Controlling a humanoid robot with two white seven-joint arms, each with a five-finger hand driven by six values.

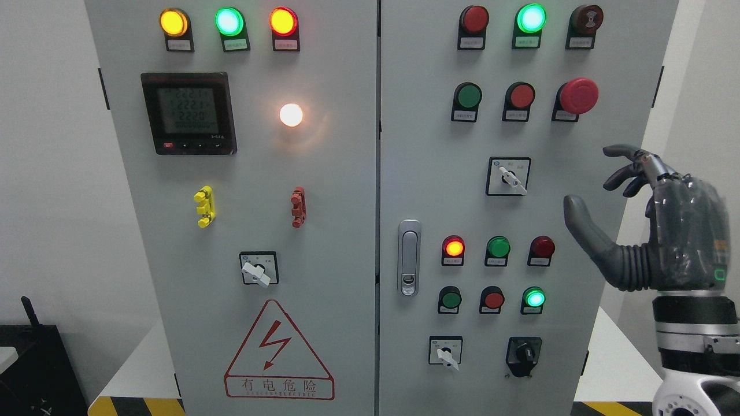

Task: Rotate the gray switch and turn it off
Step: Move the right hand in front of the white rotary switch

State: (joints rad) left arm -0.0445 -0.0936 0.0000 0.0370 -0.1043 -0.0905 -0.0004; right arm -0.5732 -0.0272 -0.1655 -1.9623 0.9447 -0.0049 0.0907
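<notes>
On the grey cabinet's right door (pixel 428 150), a gray-handled rotary switch (pixel 511 179) sits in a square black frame, its handle pointing down-right. Two similar switches show: one on the left door (pixel 257 271) and one at the lower right (pixel 446 353). My right hand (pixel 598 182) is raised to the right of the upper switch, off the panel. Its fingers are spread, its thumb (pixel 584 225) points up-left, and it holds nothing. The left arm is out of view.
A black rotary switch (pixel 523 353) sits at the lower right. A red mushroom button (pixel 578 95) sticks out above my hand. Lit indicator lamps, push buttons, a digital meter (pixel 188 112) and a door latch (pixel 409 257) fill the panel.
</notes>
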